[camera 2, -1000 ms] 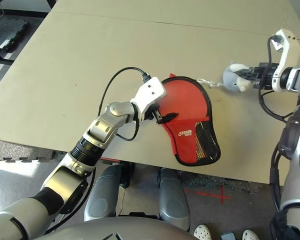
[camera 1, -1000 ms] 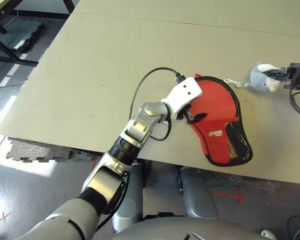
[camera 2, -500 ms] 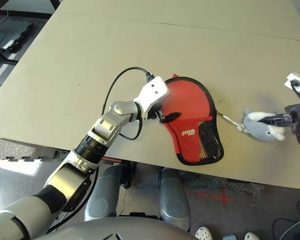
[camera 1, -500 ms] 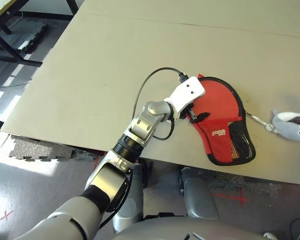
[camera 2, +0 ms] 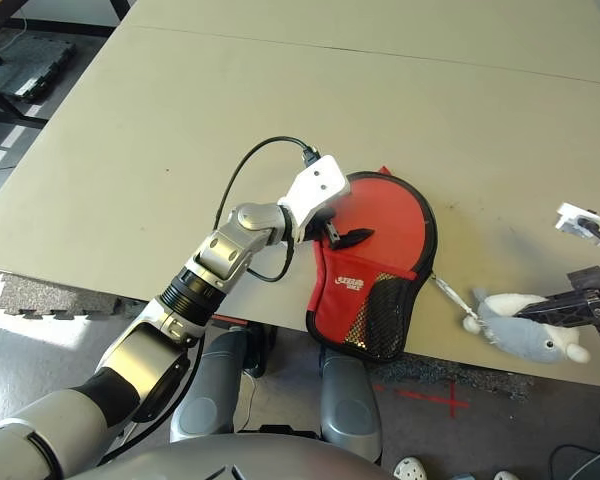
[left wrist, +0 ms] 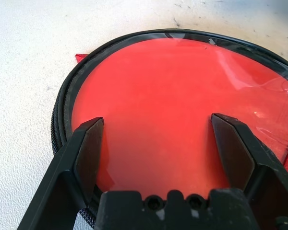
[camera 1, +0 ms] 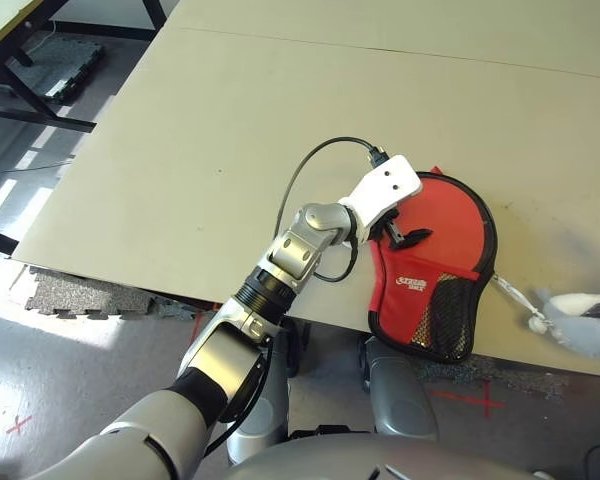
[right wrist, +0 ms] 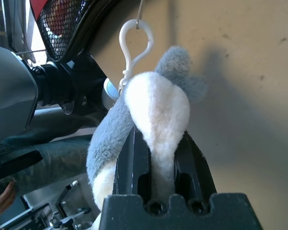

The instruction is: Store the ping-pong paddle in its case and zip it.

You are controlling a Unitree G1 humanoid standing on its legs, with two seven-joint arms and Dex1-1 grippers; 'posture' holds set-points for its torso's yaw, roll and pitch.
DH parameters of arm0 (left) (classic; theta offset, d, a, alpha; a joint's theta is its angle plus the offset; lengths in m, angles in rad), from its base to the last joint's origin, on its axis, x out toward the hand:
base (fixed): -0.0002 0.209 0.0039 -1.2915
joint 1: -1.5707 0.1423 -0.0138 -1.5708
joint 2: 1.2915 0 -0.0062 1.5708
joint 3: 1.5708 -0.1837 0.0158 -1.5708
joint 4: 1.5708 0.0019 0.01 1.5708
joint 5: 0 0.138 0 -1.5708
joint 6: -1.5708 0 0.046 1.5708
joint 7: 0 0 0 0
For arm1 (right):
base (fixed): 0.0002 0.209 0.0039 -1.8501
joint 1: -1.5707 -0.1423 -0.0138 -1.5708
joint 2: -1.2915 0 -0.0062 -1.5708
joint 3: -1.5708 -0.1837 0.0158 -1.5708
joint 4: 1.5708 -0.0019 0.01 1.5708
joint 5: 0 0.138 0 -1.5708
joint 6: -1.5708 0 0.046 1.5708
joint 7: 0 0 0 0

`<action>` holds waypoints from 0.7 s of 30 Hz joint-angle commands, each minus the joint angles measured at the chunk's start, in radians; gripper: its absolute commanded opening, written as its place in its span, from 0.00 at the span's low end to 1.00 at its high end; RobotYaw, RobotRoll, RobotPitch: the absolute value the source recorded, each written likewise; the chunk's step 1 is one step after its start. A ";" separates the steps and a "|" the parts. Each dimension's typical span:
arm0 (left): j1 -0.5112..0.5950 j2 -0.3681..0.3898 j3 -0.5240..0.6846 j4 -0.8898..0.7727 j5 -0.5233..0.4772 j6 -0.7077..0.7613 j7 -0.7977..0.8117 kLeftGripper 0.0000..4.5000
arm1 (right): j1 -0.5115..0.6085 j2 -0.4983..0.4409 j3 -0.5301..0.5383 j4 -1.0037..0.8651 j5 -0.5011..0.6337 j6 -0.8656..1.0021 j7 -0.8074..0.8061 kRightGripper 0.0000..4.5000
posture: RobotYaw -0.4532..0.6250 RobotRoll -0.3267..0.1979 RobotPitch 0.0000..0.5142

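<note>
**Case lying at the table's near edge, plush charm pinched at its zipper end**

The left gripper (left wrist: 156,158) is hovering with its two black fingers (left wrist: 86,153) spread wide over the round red face of the case (camera 2: 375,265), touching nothing that can be made out. In the head views this gripper is sitting at the centre of the frame, over the upper left rim of the case.

The case is lying flat on the table (camera 2: 180,120), its long axis running from the round head at centre frame down to the narrow end with the black mesh pocket (camera 2: 370,320), which is pointing toward the bottom edge of the picture and overhanging the table's near edge. The ping-pong paddle itself cannot be told apart inside the case.

The right gripper (camera 2: 580,310), at the right edge of the frame, is pinching a grey-and-white plush toy (right wrist: 153,124) between its fingers. A white clip (right wrist: 133,45) on the toy is linking to a thin cord (camera 2: 448,295) that is running to the lower right rim of the case.
</note>
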 commanded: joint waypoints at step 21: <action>-0.052 0.275 0.523 -0.319 -0.367 0.296 0.010 1.00 | -0.520 0.319 -0.289 0.647 -0.236 -0.219 -0.279 0.99 | 0.28 0.62 0.54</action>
